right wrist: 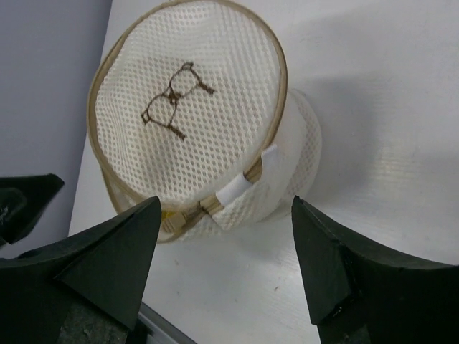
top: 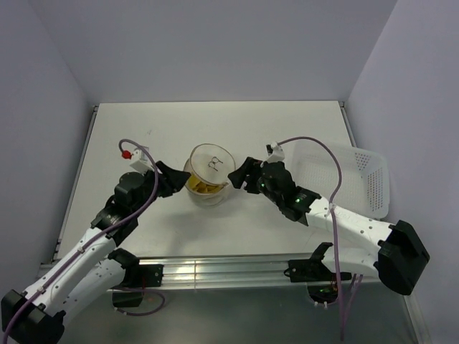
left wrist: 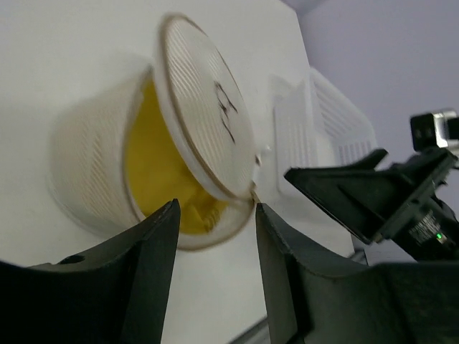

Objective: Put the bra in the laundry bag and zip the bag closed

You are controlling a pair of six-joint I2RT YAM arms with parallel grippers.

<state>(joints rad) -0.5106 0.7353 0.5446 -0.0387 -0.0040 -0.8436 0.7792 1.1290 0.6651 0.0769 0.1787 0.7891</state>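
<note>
The laundry bag point(top: 208, 174) is a round white mesh pod with tan zip trim, standing at the table's middle. Its lid point(right wrist: 188, 100), printed with a bra outline, is hinged up and partly open. The mustard-yellow bra point(left wrist: 159, 175) lies inside the bag; it shows through the gap point(top: 203, 188). My left gripper point(top: 183, 178) is open and empty, just left of the bag. My right gripper point(top: 234, 176) is open and empty, just right of the bag, facing the zip end point(right wrist: 215, 204). In the left wrist view the gripper point(left wrist: 215, 215) frames the bag's open mouth.
A white plastic basket point(top: 355, 179) lies at the table's right edge, behind my right arm. It also shows in the left wrist view point(left wrist: 323, 122). A metal rail point(top: 237, 269) runs along the near edge.
</note>
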